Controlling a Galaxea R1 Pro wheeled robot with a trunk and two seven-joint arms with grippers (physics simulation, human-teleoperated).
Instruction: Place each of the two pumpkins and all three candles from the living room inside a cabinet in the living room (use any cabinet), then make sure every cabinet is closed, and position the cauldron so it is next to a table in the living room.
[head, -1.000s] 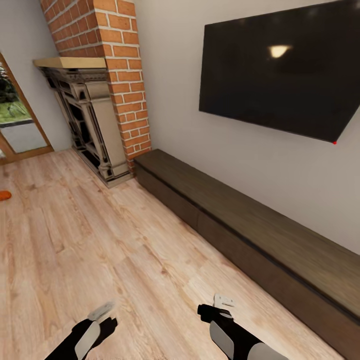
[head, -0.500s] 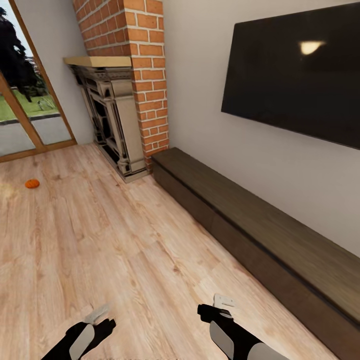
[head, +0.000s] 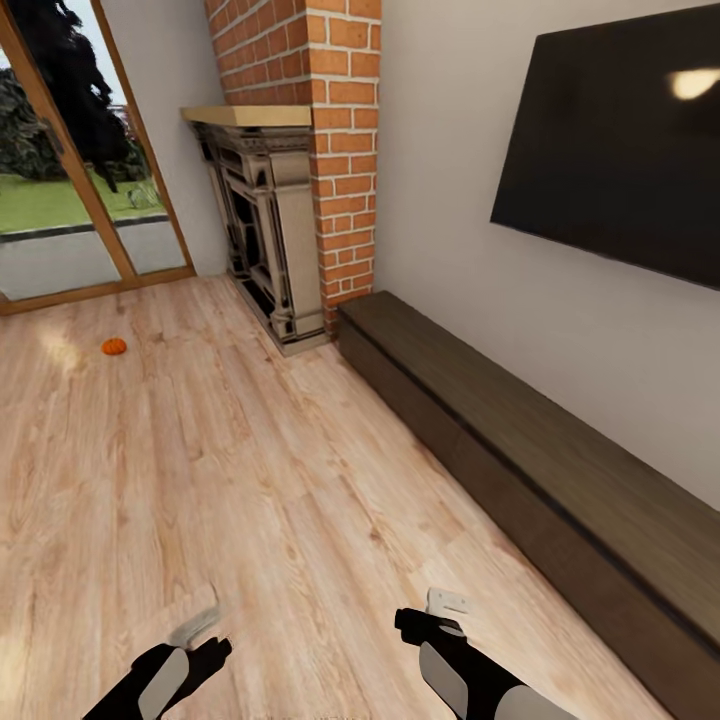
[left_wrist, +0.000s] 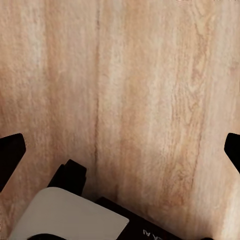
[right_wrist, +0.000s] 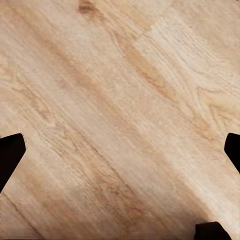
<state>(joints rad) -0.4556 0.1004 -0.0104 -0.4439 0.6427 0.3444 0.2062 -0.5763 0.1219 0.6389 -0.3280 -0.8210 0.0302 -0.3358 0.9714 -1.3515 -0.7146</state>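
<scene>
On the floor (head: 200, 480), one pumpkin (head: 114, 346); one cabinet (head: 540, 470).

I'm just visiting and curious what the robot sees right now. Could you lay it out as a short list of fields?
place: living room with wooden floor
pumpkin: one small orange pumpkin on the floor, near the glass door
cabinet: long dark unit along the wall, drawers shut
above cabinet: dark screen
corner: brick fireplace
left pincer: open, holding nothing
right pincer: open, holding nothing
</scene>
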